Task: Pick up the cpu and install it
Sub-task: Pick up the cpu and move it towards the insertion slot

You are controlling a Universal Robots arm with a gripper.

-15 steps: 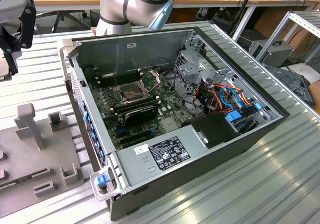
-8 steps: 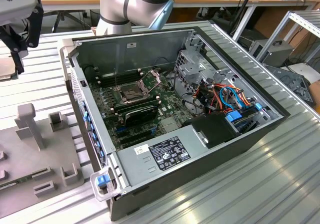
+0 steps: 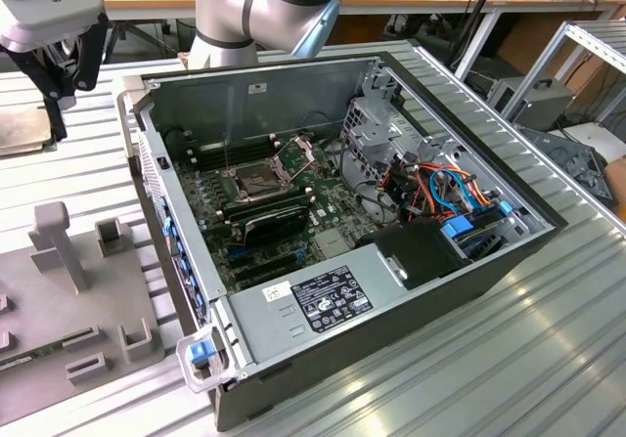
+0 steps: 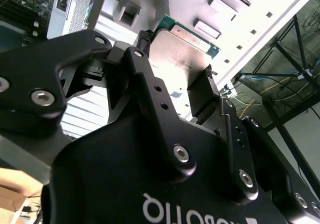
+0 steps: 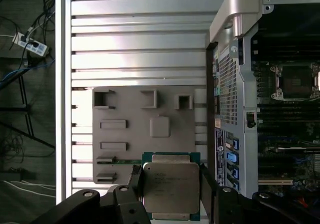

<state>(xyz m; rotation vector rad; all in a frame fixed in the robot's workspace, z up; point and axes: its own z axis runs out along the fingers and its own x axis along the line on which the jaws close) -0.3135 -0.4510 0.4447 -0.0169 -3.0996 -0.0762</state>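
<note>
The cpu [image 5: 171,188] is a flat square chip with a pale metal face and a green rim. It sits clamped between my black fingers [image 5: 134,180] in both wrist views. My gripper [image 5: 170,184] is shut on the cpu [image 4: 179,58] and holds it in the air over the near edge of a grey fixture plate [image 5: 131,140]. In the exterior view my gripper [image 3: 54,85] hangs at the far left, above the ribbed table and left of the open computer case [image 3: 460,290]. The dark socket [image 3: 252,179] on the green motherboard has its metal frame [image 3: 293,152] hinged up.
The fixture plate [image 3: 59,290] carries raised blocks and slots. The case's tall side wall [image 5: 227,83] stands between the plate and the socket [image 5: 297,81]. A drive cage [image 3: 377,124], cable bundles [image 3: 440,188] and a power supply [image 3: 323,305] crowd the case.
</note>
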